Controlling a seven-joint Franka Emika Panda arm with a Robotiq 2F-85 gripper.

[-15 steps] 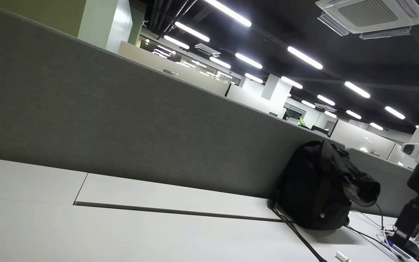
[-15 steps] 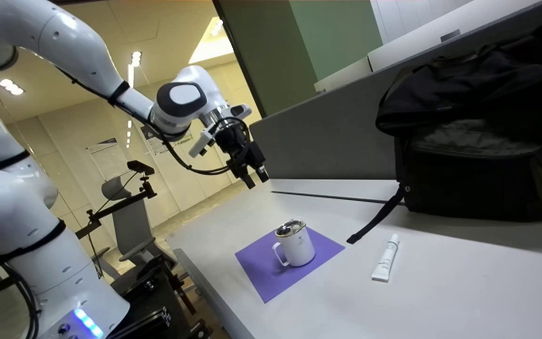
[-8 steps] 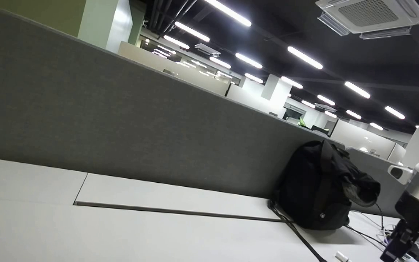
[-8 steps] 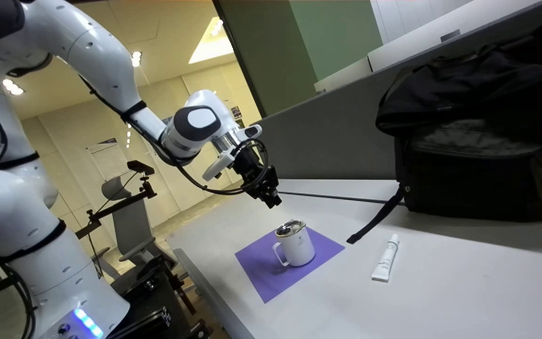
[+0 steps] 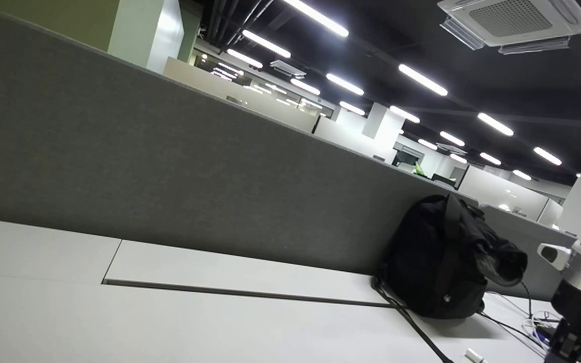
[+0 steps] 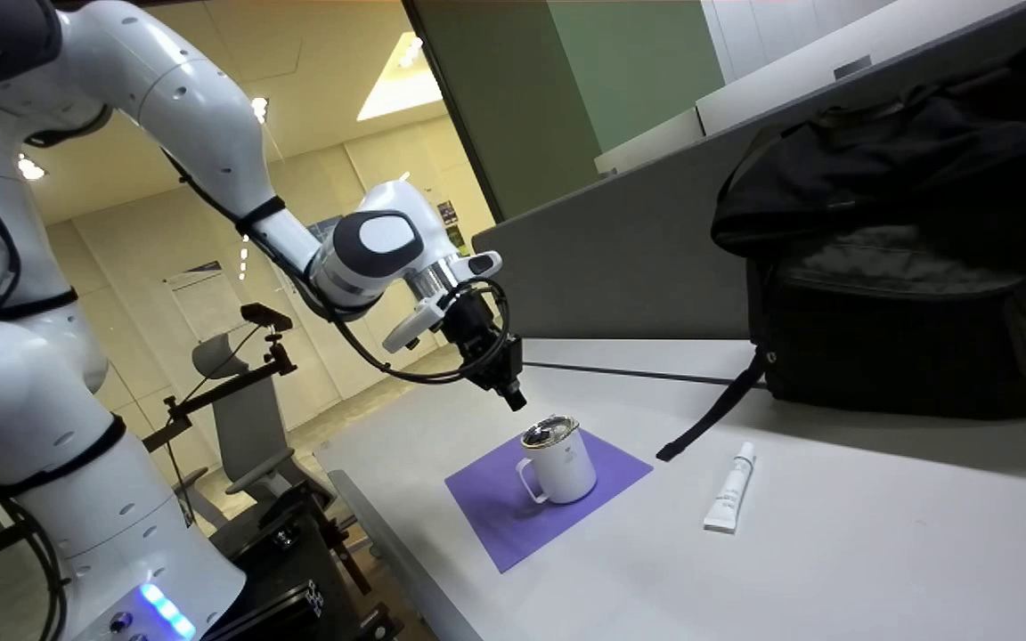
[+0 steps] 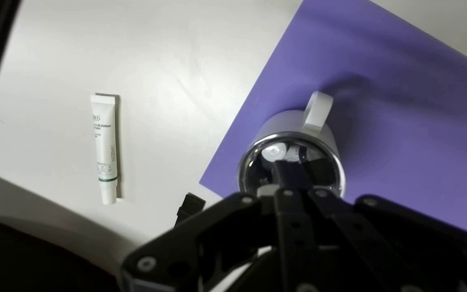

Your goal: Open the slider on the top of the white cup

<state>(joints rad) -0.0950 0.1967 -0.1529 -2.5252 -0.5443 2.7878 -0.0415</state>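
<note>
The white cup (image 6: 564, 472) stands upright on a purple sheet (image 6: 491, 512), its handle toward the robot's side in an exterior view. A shiny, clear-looking lid (image 6: 549, 432) with a metallic rim covers its top. Just above and short of that lid, apart from it, hangs my gripper (image 6: 516, 403); its fingers are together with nothing seen between them. From the wrist view, the gripper (image 7: 292, 176) overlaps the lid (image 7: 253, 168) and hides its near part. Reflections and the fingers keep me from making out the slider. The cup is out of view where the gripper (image 5: 563, 348) shows at the lower right edge.
A white tube (image 6: 730, 490) lies on the table beyond the sheet. The black backpack (image 6: 914, 285) leans against the grey partition (image 5: 194, 166), its strap (image 6: 713, 414) trailing over the table. Loose cables (image 5: 530, 325) lie behind the backpack.
My gripper has come down and across toward the cup, and its fingers have gone from open to shut. The cup, sheet and tube have stayed in place.
</note>
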